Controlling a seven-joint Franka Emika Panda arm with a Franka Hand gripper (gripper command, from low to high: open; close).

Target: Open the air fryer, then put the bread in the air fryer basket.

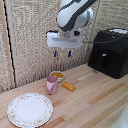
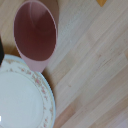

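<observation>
Staged kitchen-style test bench. Wooden plank countertop (image 1: 95, 100) backed by woven beige panels (image 1: 30, 40). Domestic ware present: black air fryer (image 1: 111, 52), floral-rimmed plate (image 1: 29, 109), pink cup (image 1: 52, 84), small bowl (image 1: 57, 75). White robot arm (image 1: 75, 15) mounted above, indicating lab use.

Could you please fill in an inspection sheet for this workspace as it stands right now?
Surface: light wooden table, planks visible.
Job's things: air fryer at the exterior view's right, drawer shut, air fryer handle on its front; bread lying on the table beside the pink cup.
Clutter: pink cup upright; small white bowl behind it; floral-rimmed plate in front.
Grippers: gripper hangs in the air above the cup and bowl, holding nothing, fingers apart.
Cables: dark cable runs from the arm toward the air fryer.
Surroundings: woven screen behind the table.
</observation>
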